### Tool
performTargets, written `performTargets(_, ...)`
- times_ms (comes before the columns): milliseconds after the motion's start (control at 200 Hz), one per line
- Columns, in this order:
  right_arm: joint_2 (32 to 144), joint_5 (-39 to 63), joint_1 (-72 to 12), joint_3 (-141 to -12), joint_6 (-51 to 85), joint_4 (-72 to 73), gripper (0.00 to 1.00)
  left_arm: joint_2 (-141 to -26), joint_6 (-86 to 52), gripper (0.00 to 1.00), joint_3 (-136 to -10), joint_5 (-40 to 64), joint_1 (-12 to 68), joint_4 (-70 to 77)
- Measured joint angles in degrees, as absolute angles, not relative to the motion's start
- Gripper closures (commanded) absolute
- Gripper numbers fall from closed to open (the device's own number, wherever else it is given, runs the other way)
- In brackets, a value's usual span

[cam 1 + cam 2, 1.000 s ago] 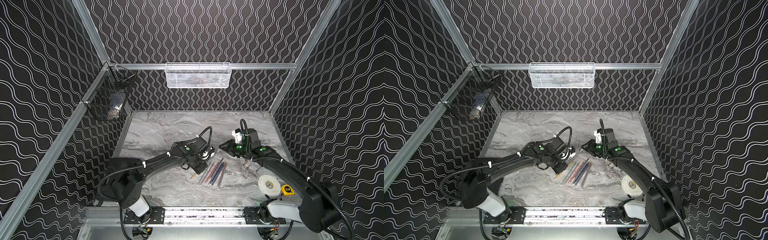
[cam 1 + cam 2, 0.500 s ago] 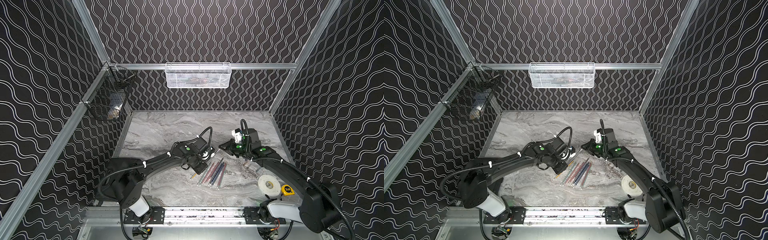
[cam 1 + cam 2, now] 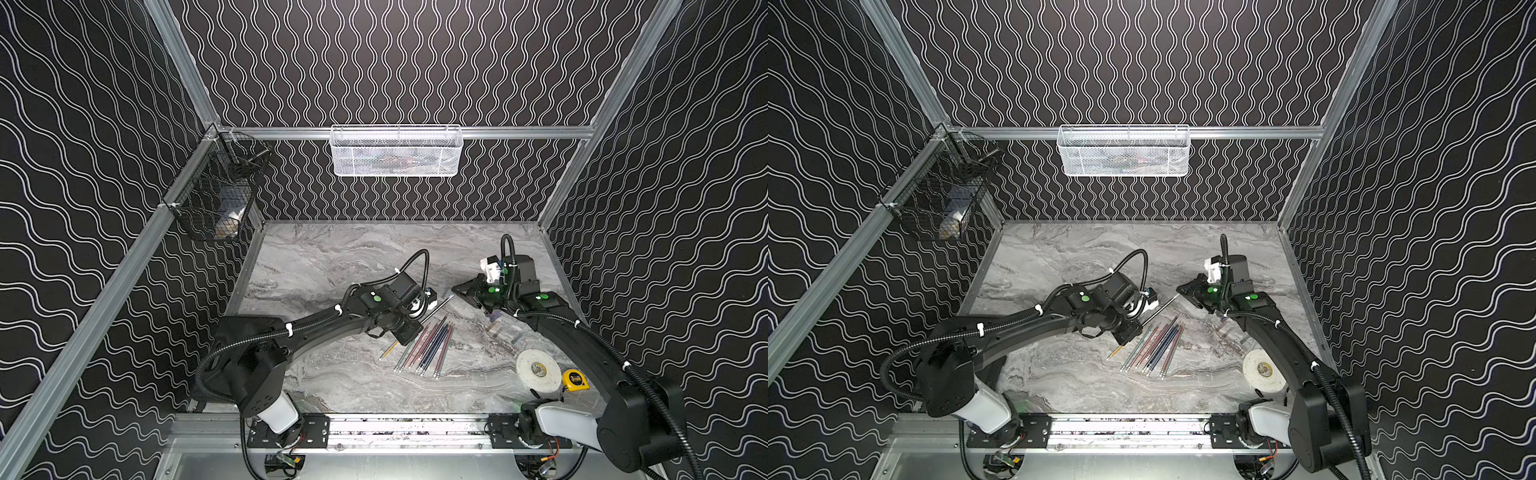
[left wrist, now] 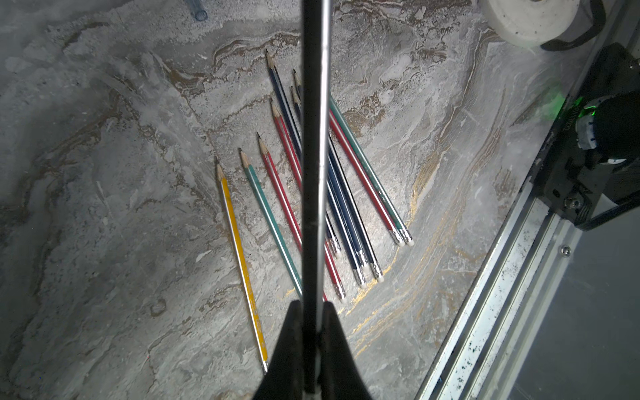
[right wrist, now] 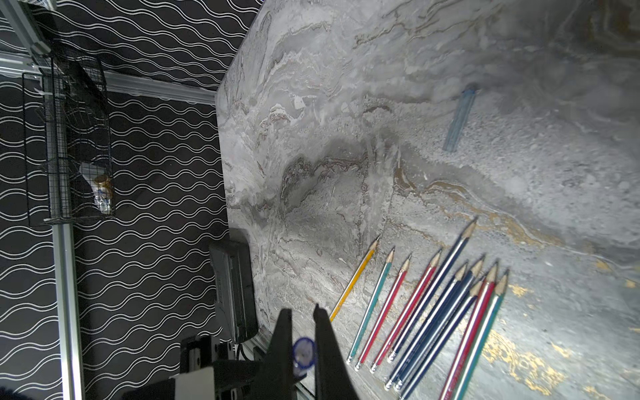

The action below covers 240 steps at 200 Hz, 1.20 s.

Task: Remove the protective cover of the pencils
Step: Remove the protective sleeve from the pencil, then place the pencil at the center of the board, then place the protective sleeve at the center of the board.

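Since our left gripper [image 4: 313,304] is clamped on the black pencil [image 4: 313,173] above the loose pencils [image 3: 424,347] on the table [image 3: 332,270], and our right gripper [image 5: 301,309] is pinched shut on a bluish cap [image 5: 304,351], we think a skewed pull could snap the lead.

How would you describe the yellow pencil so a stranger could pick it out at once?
On the marble table, find the row of coloured pencils lying near the front middle. The yellow pencil lies at the row's end nearest the left arm. It is the only yellow one; its neighbour is green.
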<state>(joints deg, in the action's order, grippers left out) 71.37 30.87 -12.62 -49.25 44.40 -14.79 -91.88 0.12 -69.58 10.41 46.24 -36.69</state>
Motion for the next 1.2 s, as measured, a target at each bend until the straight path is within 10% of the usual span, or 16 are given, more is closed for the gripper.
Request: performTargets(1201,68.7,15.7,6.6,-38.9,35.1,-34.5,0.97,-104.9,-3.3,1.0,-71.5,-6.2,39.2,-48.1)
